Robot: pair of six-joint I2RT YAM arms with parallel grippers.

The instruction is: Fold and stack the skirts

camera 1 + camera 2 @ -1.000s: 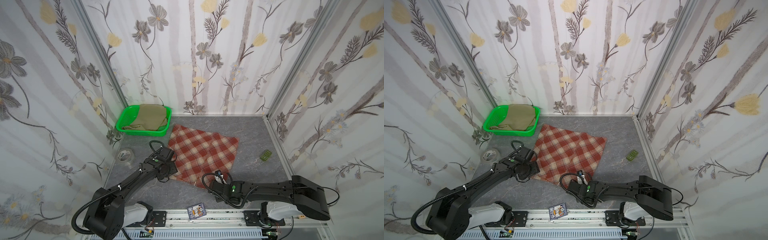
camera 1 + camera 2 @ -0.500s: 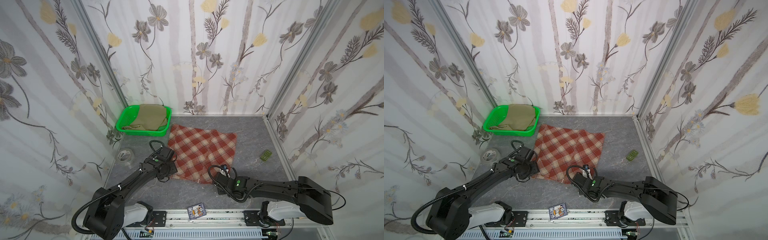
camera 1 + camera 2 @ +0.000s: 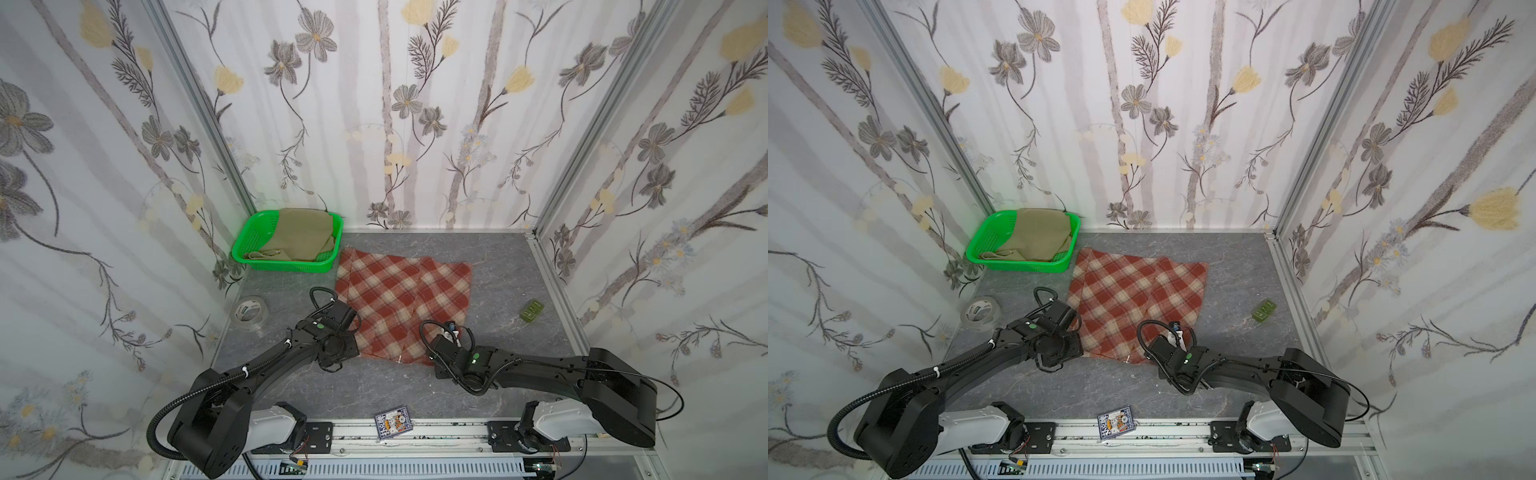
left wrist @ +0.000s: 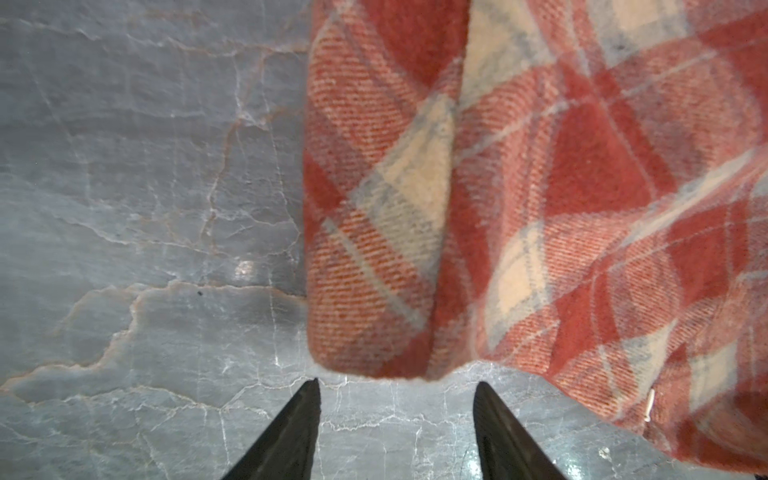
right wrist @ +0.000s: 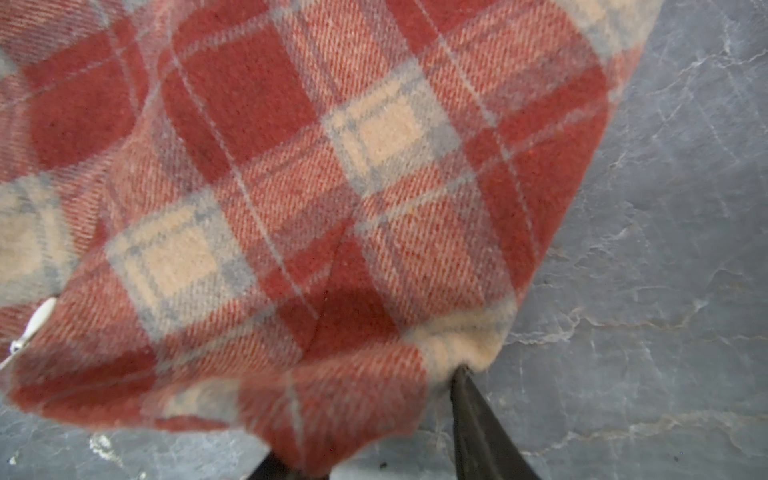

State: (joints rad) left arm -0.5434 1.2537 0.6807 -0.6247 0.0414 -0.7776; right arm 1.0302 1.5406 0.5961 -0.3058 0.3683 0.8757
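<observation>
The red, rust and cream plaid skirt (image 3: 399, 299) (image 3: 1133, 297) lies on the grey table with a fold ridge up its middle. The khaki skirt (image 3: 299, 237) (image 3: 1038, 235) sits bunched in the green basket (image 3: 249, 245). My left gripper (image 4: 397, 384) is open just short of the plaid's near left corner (image 4: 374, 357), with only bare table between its fingers. My right gripper (image 5: 382, 374) is closing on the plaid skirt's near right edge (image 5: 357, 399). Cloth drapes over and hides one finger, and the other finger (image 5: 473, 415) touches the cream corner. In both top views the wrists hide the fingertips.
A clear tape roll (image 3: 249, 309) lies to the left of the left arm. A small green block (image 3: 532, 309) lies at the right near the wall rail. A printed card (image 3: 392, 422) rests on the front rail. Flowered walls enclose three sides.
My right gripper moved away from the front edge with the plaid's near corner and closed further. The spread skirt has drawn narrower, with a fold up its middle. The left arm barely moved.
</observation>
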